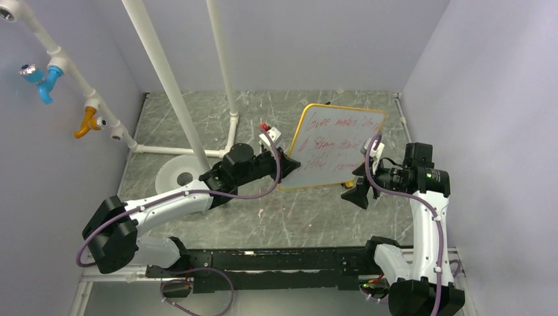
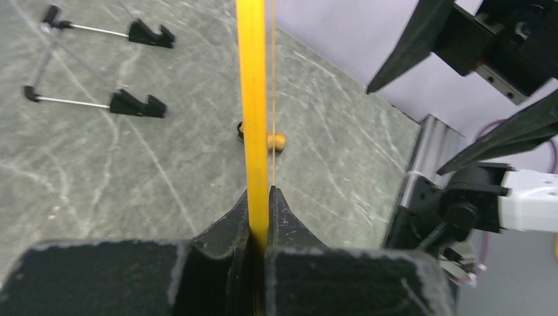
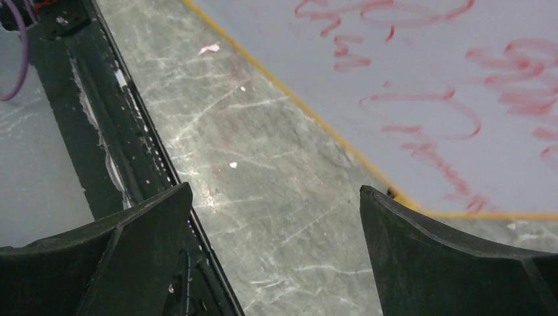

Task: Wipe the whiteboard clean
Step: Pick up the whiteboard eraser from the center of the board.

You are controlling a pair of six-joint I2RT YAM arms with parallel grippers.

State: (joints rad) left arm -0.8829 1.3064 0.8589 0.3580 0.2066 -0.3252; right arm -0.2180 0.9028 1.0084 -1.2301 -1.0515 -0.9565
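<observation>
Here the left tool (image 2: 262,199) pinches the whiteboard (image 1: 335,141) by its frame edge; the right tool (image 3: 276,192) hangs spread wide nearby.

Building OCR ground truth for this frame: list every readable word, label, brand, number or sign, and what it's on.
whiteboard: red handwriting, roughly three lines, too scrawled and small to read from the top camera.
Same handwriting in the right wrist view: only partial strokes, no legible word.
Elsewhere: no readable label, brand, number or sign.
</observation>
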